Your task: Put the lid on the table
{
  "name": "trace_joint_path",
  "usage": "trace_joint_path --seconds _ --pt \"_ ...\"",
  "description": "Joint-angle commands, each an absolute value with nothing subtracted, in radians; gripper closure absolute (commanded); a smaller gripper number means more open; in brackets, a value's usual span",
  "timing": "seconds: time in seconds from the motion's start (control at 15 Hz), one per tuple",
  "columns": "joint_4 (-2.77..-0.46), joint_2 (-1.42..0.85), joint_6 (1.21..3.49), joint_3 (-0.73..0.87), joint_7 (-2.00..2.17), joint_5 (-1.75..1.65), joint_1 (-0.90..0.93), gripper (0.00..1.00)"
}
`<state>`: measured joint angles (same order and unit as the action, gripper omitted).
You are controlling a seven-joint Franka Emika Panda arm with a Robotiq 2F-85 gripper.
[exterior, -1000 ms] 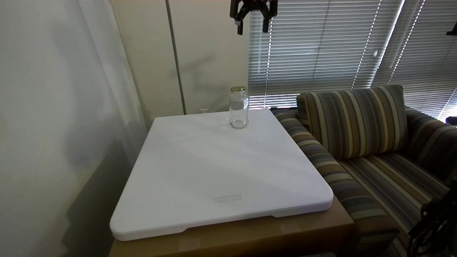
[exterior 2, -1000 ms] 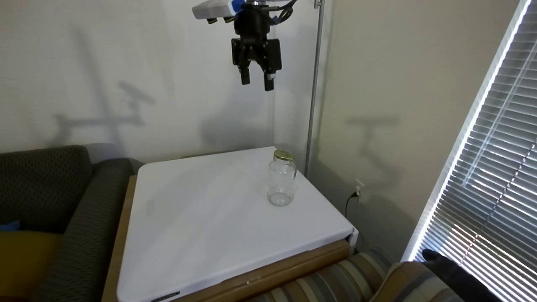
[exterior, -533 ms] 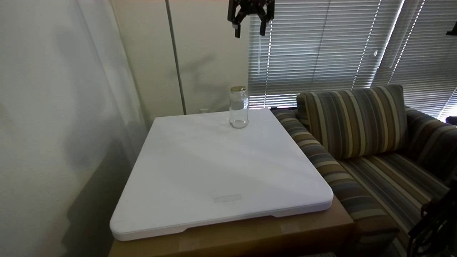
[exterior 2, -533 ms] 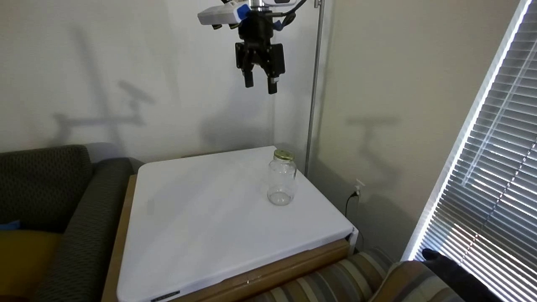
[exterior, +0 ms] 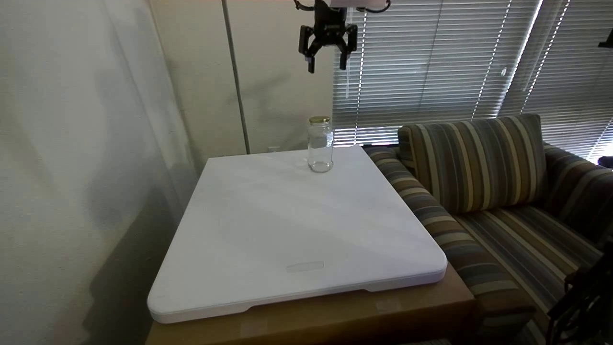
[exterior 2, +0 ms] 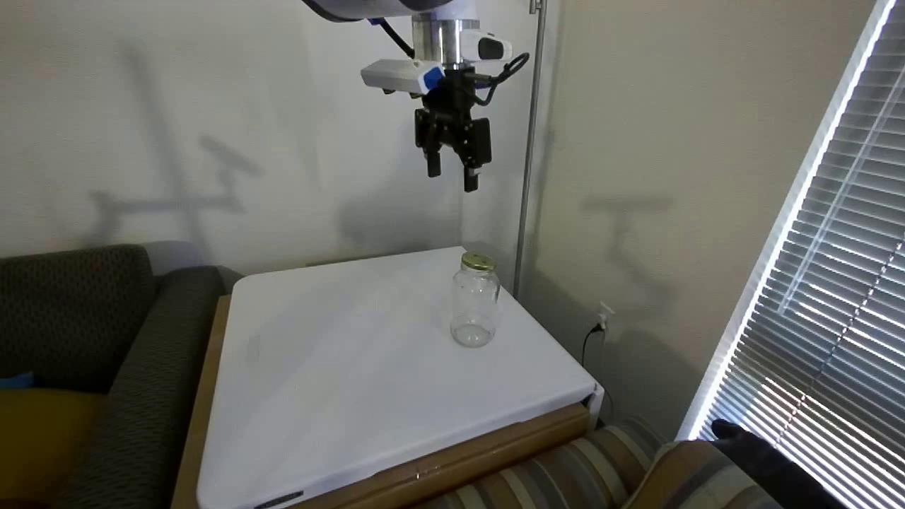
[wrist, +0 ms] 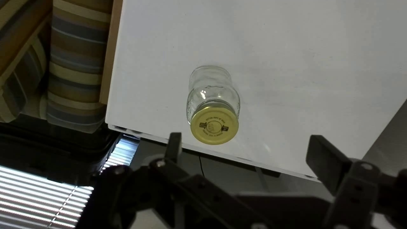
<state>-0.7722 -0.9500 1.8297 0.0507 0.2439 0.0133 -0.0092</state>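
Note:
The lid [exterior: 319,119] is a round flat gold-yellow cap sitting on the mouth of an upright clear glass jar [exterior: 320,149]. It also shows in an exterior view [exterior 2: 479,261] and, with dark print on top, in the wrist view [wrist: 214,133]. The jar stands on the white table [exterior: 287,215], near one edge; the table shows in an exterior view [exterior 2: 339,382] and in the wrist view [wrist: 295,70]. My gripper [exterior: 327,66] is open and empty, above the lid and apart from it. In the wrist view the open fingers [wrist: 246,146] have the lid nearer the left finger.
A striped sofa [exterior: 479,163] stands along one side of the table. A dark sofa [exterior 2: 78,318] stands by another side. A metal pole [exterior 2: 530,155] rises in the corner behind the table. Window blinds [exterior: 416,72] hang behind the jar.
My gripper has come down toward the jar and lid, shifting slightly left in an exterior view and right in an exterior view. It stays open. The jar, lid and table have not moved.

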Motion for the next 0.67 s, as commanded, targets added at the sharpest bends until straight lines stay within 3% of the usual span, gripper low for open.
trace_joint_path --seconds 0.0,0.6 --pt "-0.627 -1.061 1.802 0.04 0.259 0.046 -0.042 0.0" --pt "-0.627 -1.084 1.82 0.052 0.327 0.048 -0.041 0.0"
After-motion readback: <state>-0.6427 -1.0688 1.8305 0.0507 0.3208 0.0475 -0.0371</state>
